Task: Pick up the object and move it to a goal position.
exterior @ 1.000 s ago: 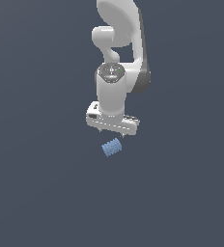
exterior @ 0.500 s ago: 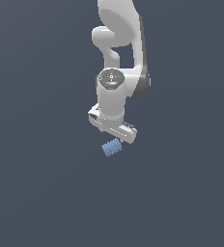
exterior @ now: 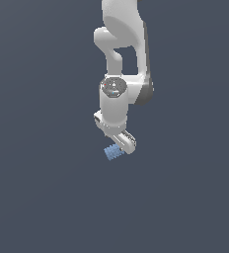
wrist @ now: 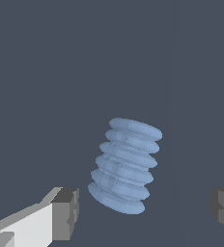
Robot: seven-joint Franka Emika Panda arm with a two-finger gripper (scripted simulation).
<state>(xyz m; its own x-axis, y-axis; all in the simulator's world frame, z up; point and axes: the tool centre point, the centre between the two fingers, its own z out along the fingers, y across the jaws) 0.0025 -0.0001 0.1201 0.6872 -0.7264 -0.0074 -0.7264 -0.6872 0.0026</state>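
Arm lowered, fingers apparently spread.

no readable text or markings, as far as these renders show.

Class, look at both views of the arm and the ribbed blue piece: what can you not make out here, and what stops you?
- Exterior view: the tool fingers are hidden behind the white hand; part of the ribbed light-blue cylinder is covered too.
- Wrist view: the right fingertip is cut off by the frame edge.
- Neither view shows a goal marker or where the cylinder meets the floor.

The object lies between the spread fingers of the gripper
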